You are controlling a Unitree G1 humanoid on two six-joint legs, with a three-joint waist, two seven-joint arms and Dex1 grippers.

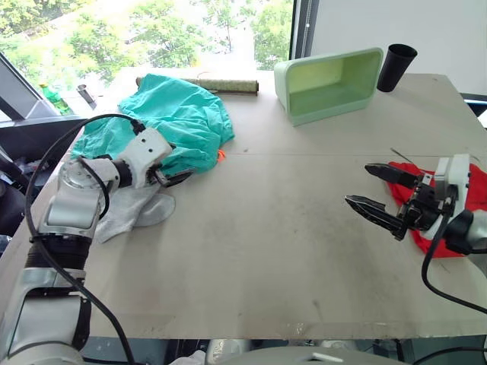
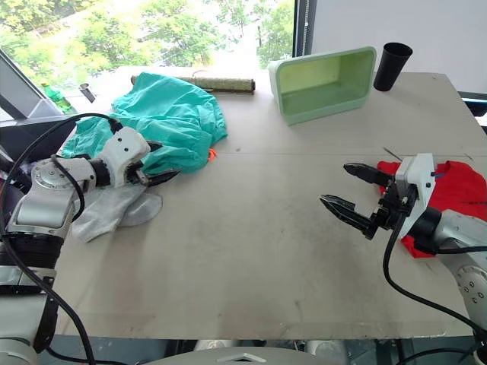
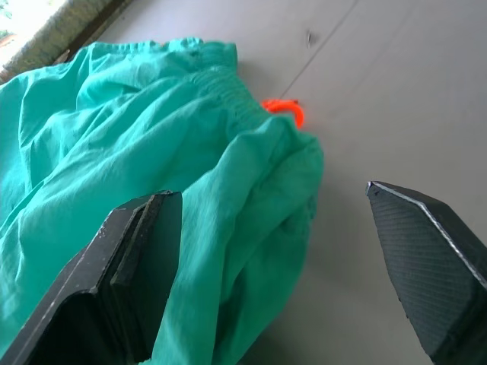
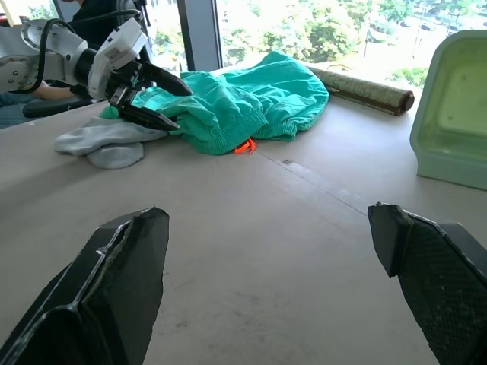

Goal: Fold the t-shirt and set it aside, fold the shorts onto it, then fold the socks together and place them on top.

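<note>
The teal shorts (image 1: 179, 118) lie bunched at the table's back left, with the orange-red drawstring (image 3: 285, 111) poking out at their near edge. My left gripper (image 1: 181, 163) is open at that near edge, and a fold of the shorts (image 3: 152, 190) lies between its spread fingers. The light grey socks (image 1: 133, 213) lie flat just below that wrist. The red t-shirt (image 2: 456, 182) is crumpled at the right table edge, partly hidden behind my right gripper (image 1: 359, 185). That gripper is open and empty above bare table, pointing left.
A pale green bin (image 1: 331, 84) lies on its side at the back, with a black cup (image 1: 396, 67) to its right. A rolled mat (image 1: 221, 82) lies along the far edge behind the shorts. The grey table (image 1: 266, 251) stretches between my arms.
</note>
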